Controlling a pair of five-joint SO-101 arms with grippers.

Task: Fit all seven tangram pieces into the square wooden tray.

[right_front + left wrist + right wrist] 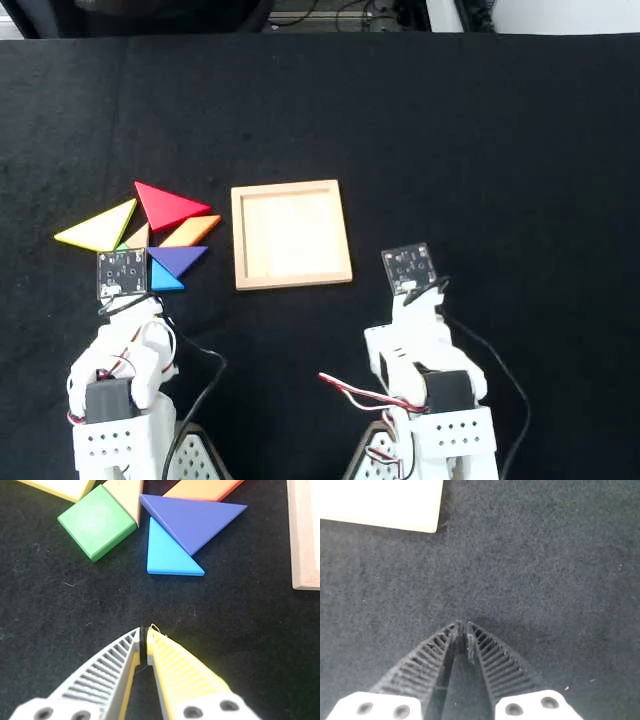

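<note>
The task is looking barely begun: the square wooden tray (240,236) is lying near the middle of the black table (480,140) and is holding nothing, its pale floor showing bare from wall to wall. By my reckoning all seven pieces are waiting to be placed.

They are sitting in one loose cluster on the table, between the tray's left wall and the table's left edge. None is touching the tray.

- The red triangle (168,205) is lying at the far side of the cluster.
- The yellow triangle (100,226) is lying nearest the table's left edge.
- The purple-blue triangle (178,258) is lying on the near side.
- The orange parallelogram (190,230) is sitting just beyond it, closest to the tray.
- The green square (97,521) is resting against the tan triangle (138,238).
- The light blue triangle (170,555) is touching the purple-blue one along one edge.

The left gripper (146,632) is hanging over bare cloth just on the near side of the light blue triangle. Its fingers are pressing together and gripping nothing. The right gripper (464,629) is hovering over bare table near the tray's near right corner, likewise clenched on nothing.
</note>
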